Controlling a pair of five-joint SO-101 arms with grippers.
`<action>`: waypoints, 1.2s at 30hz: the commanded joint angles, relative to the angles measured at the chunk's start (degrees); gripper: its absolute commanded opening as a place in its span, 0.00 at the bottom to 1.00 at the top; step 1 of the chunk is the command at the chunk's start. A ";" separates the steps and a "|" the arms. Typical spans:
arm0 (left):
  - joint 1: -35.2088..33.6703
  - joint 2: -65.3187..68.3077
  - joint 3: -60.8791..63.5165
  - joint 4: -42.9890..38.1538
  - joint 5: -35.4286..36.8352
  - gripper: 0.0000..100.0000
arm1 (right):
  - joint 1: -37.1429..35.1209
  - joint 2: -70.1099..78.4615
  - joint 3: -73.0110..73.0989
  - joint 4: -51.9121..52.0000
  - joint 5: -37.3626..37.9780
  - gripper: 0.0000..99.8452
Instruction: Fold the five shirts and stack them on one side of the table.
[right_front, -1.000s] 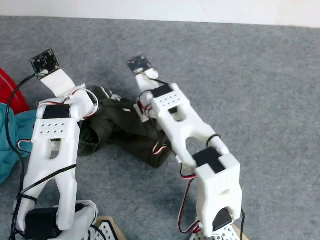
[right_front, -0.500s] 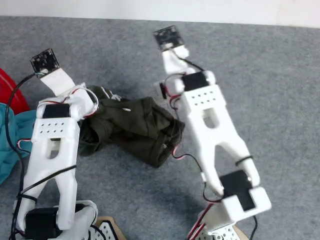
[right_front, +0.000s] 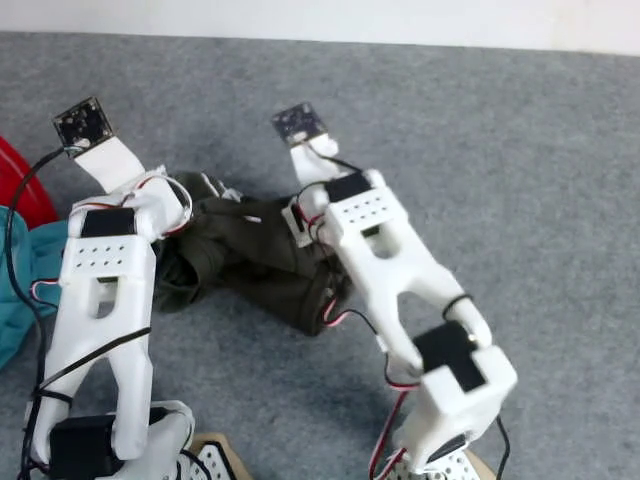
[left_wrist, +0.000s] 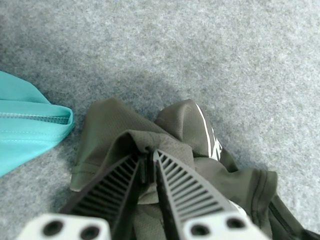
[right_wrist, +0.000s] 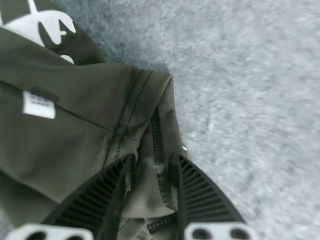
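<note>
A dark olive shirt lies crumpled on the grey table between the two arms. My left gripper is shut on a raised fold of the olive shirt at its left end, close to the teal shirt. My right gripper is opening around a hemmed corner of the olive shirt, with cloth bunched between its fingers. In the high view the left gripper and the right gripper sit at opposite ends of the shirt's far edge.
A teal shirt lies at the table's left edge, its zipped hem near my left gripper. A red object shows behind it. Bare grey table stretches to the right and far side.
The right arm swung out to the right, then came back left toward the middle. The left arm has barely moved.
</note>
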 joint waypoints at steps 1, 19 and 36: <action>-0.48 -0.31 -0.31 -1.05 0.70 0.01 | -1.63 1.80 -4.88 -1.45 -0.18 0.12; -0.57 -0.31 2.77 -5.80 0.62 0.01 | -4.44 3.56 -8.66 -0.31 -0.18 0.12; -1.45 -0.31 2.77 -5.80 0.62 0.01 | -4.53 3.21 -9.19 2.51 -0.18 0.05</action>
